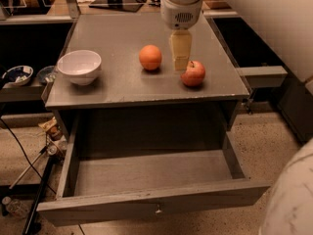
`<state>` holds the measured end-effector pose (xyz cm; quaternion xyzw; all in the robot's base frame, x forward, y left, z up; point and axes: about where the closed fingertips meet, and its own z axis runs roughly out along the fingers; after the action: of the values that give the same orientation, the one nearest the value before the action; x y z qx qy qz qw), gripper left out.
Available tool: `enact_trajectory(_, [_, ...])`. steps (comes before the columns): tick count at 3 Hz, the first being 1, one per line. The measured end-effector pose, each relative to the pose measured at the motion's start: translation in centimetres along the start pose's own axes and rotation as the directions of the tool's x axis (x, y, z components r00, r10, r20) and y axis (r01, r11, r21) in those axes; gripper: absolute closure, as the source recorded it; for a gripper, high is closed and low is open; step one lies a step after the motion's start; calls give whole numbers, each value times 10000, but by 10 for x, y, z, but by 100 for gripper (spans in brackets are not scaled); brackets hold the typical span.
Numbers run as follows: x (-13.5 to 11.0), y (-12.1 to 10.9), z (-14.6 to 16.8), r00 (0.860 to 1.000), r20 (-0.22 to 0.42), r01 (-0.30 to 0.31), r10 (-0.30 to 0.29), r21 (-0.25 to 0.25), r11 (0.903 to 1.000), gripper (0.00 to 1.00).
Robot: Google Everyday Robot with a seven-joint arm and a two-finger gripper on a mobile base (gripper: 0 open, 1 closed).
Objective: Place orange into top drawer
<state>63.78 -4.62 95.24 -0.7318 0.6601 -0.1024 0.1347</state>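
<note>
The orange (150,57) sits on top of the grey cabinet (122,89), near the middle. A red-orange apple (193,73) lies to its right. My gripper (180,62) hangs from the white arm above the cabinet top, between the orange and the apple, just right of the orange and not touching it. The top drawer (146,173) is pulled out wide below, with nothing inside; its knob (158,210) faces the camera.
A white bowl (79,66) stands at the left of the cabinet top. A lower shelf at left holds small dishes (17,75). Cables and a stand (29,180) lie on the floor at left. A white part of the robot (293,199) fills the lower right corner.
</note>
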Motion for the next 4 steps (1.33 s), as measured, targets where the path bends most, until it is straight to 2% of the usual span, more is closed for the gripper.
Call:
enact_trajectory(1, [2, -1, 1, 9997, 226, -78, 78, 4, 10000, 0])
enact_trajectory(2, [-12, -34, 26, 9941, 1087, 68, -48, -181, 9998, 0])
enact_trajectory(3, [-12, -34, 26, 9941, 1087, 68, -48, -180, 9998, 0])
enact_trajectory(4, [-15, -78, 62, 9924, 1228, 137, -112, -197, 9997, 0])
